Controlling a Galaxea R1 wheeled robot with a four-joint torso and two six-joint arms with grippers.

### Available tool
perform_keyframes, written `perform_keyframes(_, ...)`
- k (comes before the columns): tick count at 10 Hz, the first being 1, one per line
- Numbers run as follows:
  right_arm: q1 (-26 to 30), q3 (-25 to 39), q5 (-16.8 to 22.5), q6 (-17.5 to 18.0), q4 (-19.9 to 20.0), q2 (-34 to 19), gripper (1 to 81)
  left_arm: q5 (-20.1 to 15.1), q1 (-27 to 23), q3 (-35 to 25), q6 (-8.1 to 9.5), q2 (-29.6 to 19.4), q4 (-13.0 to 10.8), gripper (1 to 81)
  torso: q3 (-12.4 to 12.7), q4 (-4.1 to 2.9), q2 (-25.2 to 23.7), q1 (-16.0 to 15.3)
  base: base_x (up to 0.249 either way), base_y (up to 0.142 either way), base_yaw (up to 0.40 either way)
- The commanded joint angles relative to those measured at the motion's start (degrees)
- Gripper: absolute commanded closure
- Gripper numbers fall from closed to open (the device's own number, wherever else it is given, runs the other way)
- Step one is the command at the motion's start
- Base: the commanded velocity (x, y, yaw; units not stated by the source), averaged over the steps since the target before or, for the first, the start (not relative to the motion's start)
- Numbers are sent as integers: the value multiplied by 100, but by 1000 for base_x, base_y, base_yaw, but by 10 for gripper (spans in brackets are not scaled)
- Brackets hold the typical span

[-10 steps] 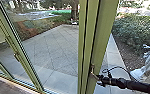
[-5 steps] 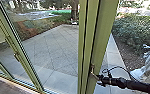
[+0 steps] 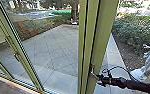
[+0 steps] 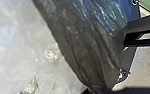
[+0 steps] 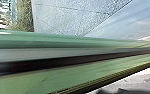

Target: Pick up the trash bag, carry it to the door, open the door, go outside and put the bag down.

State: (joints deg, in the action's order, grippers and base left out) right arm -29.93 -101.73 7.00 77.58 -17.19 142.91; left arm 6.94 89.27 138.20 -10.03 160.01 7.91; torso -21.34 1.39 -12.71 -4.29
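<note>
- Wrinkled, see-through plastic of the trash bag (image 4: 86,50) looms close in the left wrist view, dark folds running beside a pale, shiny area
- At a green door frame (image 3: 101,37), the right gripper (image 3: 99,79) meets the metal handle (image 3: 92,69), though how far open it is, and whether it grips the handle, cannot be told
- The left gripper's opening, and whether it has hold of the bag, cannot be told either
- Beyond the glass, a paved yard (image 3: 54,47) stretches toward a tree trunk (image 3: 74,11), with leafy bushes (image 3: 137,31) beside the paving
</note>
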Motion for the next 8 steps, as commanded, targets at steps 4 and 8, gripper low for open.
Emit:
perform_keyframes(4,808,-566,970,293,102,-199,10,-412,-11,-31,1,-66,0,811,0,0,0,2,35,0,0)
perform_keyframes(8,842,-549,970,284,14,-146,10,-421,-11,-30,1,-57,-9,811,-281,2,-2,9,22,0,0)
